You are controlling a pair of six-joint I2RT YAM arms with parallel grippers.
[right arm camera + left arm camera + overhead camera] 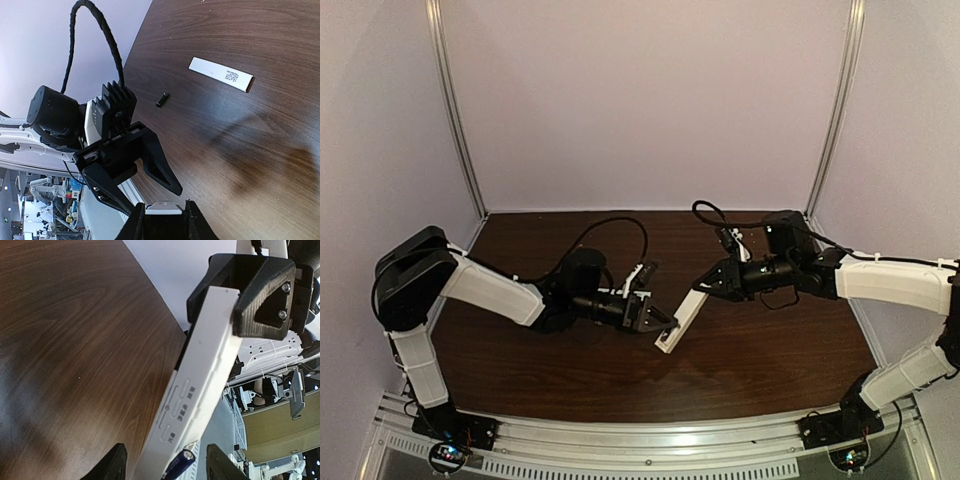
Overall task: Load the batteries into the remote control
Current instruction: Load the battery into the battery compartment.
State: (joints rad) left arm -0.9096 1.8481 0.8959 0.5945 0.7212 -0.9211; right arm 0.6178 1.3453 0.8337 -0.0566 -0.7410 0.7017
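Loading step: right hand (163, 220) clamps the remote control (200, 390), half-open left hand (166, 467) brackets a battery (180, 464) (seemingly ungripped); next, seat it squarely.

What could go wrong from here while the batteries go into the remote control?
The bluish battery sits inside the open left claw, with no firm grip visible; it may drop. The right claw pinches only one end of the remote control, so pushing could tilt it. The other battery lies loose on the table and might roll.
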